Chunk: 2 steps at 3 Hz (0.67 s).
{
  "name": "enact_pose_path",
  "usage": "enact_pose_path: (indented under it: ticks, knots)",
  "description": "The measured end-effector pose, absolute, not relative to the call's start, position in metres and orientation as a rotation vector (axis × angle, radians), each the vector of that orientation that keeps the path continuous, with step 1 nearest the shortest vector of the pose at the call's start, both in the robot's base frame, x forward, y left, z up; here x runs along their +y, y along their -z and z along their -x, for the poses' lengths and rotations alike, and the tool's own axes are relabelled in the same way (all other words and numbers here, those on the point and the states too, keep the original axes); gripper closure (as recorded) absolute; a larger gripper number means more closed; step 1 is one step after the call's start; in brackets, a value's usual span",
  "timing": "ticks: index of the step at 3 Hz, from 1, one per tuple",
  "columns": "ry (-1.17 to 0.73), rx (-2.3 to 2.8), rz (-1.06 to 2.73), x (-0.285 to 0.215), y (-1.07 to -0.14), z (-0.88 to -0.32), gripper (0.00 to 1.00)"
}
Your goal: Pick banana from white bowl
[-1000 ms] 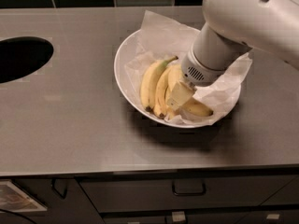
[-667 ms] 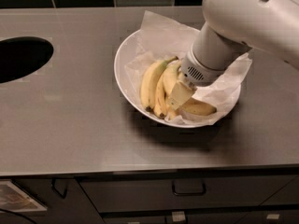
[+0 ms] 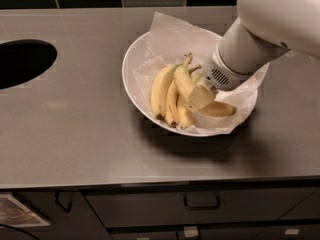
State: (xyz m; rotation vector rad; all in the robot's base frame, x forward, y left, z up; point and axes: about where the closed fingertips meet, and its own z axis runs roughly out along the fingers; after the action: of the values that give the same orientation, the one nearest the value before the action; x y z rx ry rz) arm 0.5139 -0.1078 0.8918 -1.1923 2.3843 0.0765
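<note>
The gripper [image 3: 199,99] is down inside the white bowl [image 3: 129,81], which sits right of the counter's [image 3: 75,139] middle, closer to the back edge than the front. The big white arm [image 3: 270,19] reaches in from the back right corner. And there's the grip: the fingers are clamped on the banana [image 3: 183,80]. One pale pad lies across its middle, and the other finger is hidden behind the fruit. The banana stands tilted, with its greenish-brown stem pointing at the back edge, and it rests against the slimmer bananas [image 3: 161,91] on its left. Its lower end sticks out under the wrist, on the side toward the right edge. Crumpled white paper [image 3: 172,34] lines the bowl and spills over its rim. Over at the left edge, a dark round opening [image 3: 20,61] is cut into the counter.
</note>
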Motion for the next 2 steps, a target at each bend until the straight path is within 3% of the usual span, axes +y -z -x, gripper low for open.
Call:
enact_pose_path:
  ticks: [2]
  knots:
    - [-0.274, 2.137, 1.103, -0.138, -0.935, -0.511, 1.00]
